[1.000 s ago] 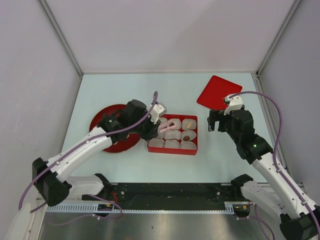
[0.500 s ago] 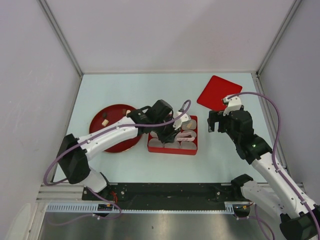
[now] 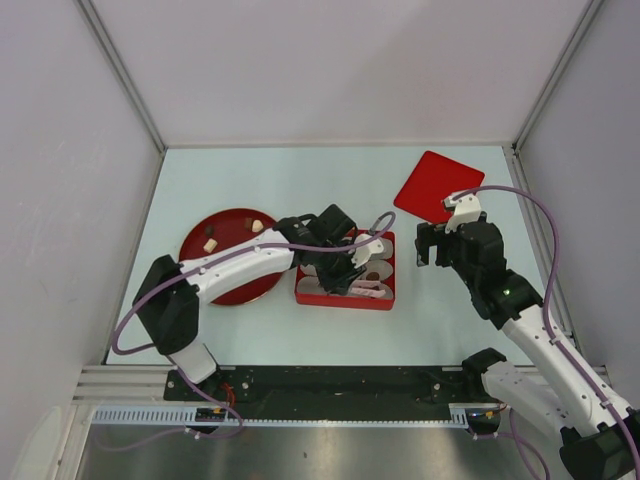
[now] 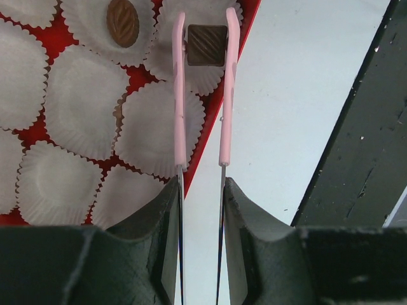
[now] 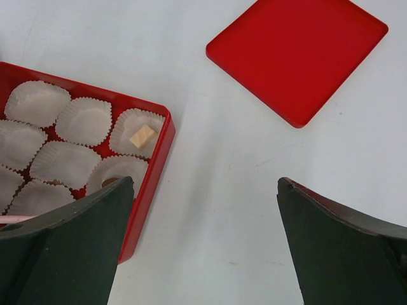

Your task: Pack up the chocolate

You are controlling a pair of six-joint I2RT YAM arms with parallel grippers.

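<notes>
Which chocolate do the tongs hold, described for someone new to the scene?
Start at the red box of white paper cups mid-table. Over a cup at its edge, pink tongs in the left hand pinch one chocolate. It is dark, square and ridged, unlike the brown oval in the next cup.

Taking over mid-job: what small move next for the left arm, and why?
Probably ease the left gripper open: its tongs hold a dark square chocolate right over a paper cup at the edge of the box, so it should drop in.
</notes>
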